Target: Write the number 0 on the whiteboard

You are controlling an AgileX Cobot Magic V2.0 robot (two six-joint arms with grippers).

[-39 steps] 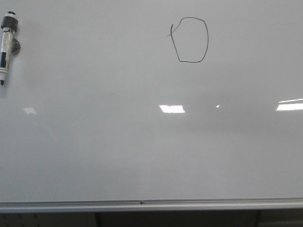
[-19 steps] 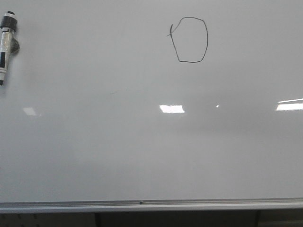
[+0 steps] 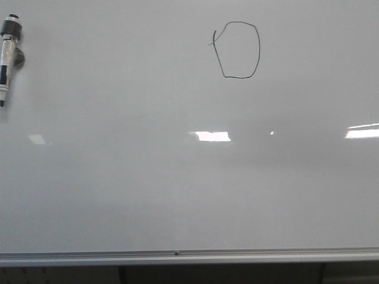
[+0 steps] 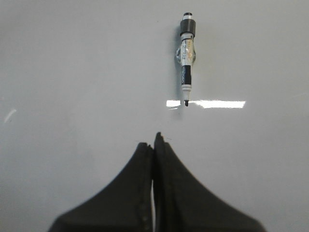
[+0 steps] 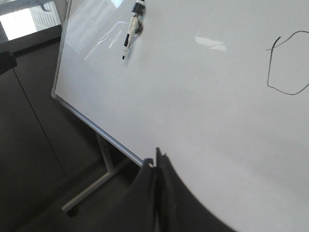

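I am looking at the large glossy white-grey whiteboard with its silver aluminium frame edge along the bottom of the front view, and almost nothing is changing on it. Against the frames from a moment ago, the black-and-white marker pen clinging to the board at the upper left of the frame is sitting just where it did a second back and is staying put; the bright rectangular glare patch near the centre is drifting slightly and smearing to the left. The thin black hand-drawn oval, the number 0, is sitting in the upper middle of the front view with its small stray tick at the upper left, and it is not changing at all: the loop is reading as closed.

I am taking that to mean the writing is finished and the arms are standing clear. In the left wrist view the left gripper is hovering off the board with its black fingers pressed together on nothing, the pen lying beyond them, well apart. In the right wrist view the right gripper is likewise pinched closed and empty, with the oval at the right edge of that frame. Neither arm is showing in the front view.
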